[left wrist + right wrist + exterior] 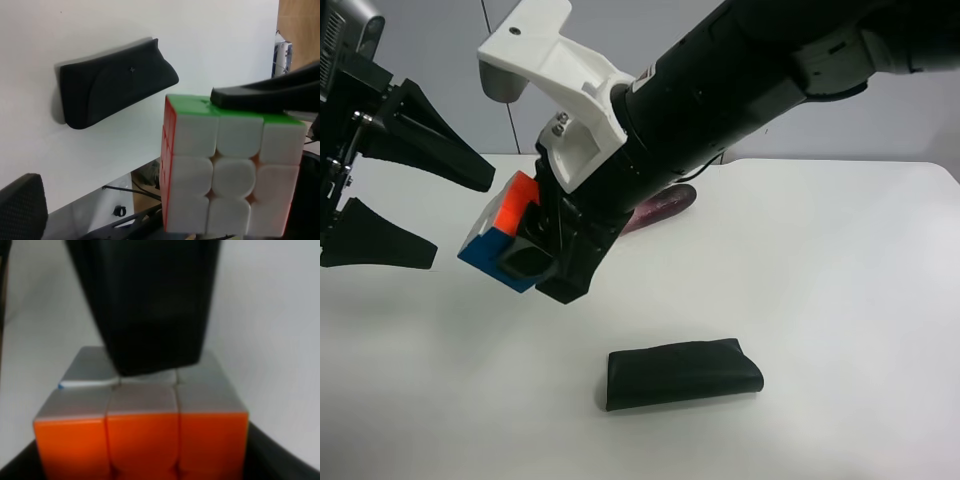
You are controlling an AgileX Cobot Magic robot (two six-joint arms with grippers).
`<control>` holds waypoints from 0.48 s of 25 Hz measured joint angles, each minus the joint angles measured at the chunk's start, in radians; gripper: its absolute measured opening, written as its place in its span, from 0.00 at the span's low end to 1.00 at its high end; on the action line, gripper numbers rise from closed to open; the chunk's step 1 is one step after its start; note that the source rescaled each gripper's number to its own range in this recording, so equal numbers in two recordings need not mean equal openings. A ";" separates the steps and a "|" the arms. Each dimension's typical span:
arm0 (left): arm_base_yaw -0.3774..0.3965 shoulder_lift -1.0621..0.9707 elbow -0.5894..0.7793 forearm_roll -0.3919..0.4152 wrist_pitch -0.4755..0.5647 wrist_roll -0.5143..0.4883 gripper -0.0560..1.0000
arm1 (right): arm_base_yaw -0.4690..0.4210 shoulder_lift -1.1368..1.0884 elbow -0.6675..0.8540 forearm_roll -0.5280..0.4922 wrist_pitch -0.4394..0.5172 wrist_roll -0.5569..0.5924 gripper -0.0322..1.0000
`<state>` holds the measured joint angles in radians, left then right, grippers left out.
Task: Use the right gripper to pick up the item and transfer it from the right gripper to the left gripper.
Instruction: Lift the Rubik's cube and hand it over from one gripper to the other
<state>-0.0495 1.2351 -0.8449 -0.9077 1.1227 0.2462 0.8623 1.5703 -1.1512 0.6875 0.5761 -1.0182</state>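
While the right arm [720, 90] holds the cube [498, 232] above the surface [820, 300], jaws clamped on it, the left arm [360, 125] faces it with jaws wide apart, the cube just ahead of their tips.

We log: cube [498, 232] between the jaws, smooth glossy plastic | bracket [555, 70] behind the jaws, white matt plastic | pouch [680, 373] beneath the jaws, dark, matt, cloth-like | table [840, 300], smooth white

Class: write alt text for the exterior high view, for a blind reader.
The right hand holds a puzzle cube above a white table, beside the open left hand. A dark pouch lies on the table; a purple eggplant shows behind the arm.
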 joint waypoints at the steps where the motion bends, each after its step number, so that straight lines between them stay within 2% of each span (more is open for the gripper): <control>1: 0.000 0.000 0.000 0.000 0.002 0.000 1.00 | 0.000 0.000 0.000 0.000 -0.011 0.000 0.03; 9: -0.005 0.000 -0.001 0.000 0.014 0.001 1.00 | 0.000 0.001 0.000 0.010 -0.034 0.000 0.03; 12: -0.045 0.000 -0.001 0.000 -0.001 0.001 1.00 | 0.000 0.001 0.000 0.013 -0.034 -0.001 0.03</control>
<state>-0.0949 1.2351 -0.8457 -0.9077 1.1213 0.2474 0.8623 1.5711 -1.1512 0.7002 0.5425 -1.0193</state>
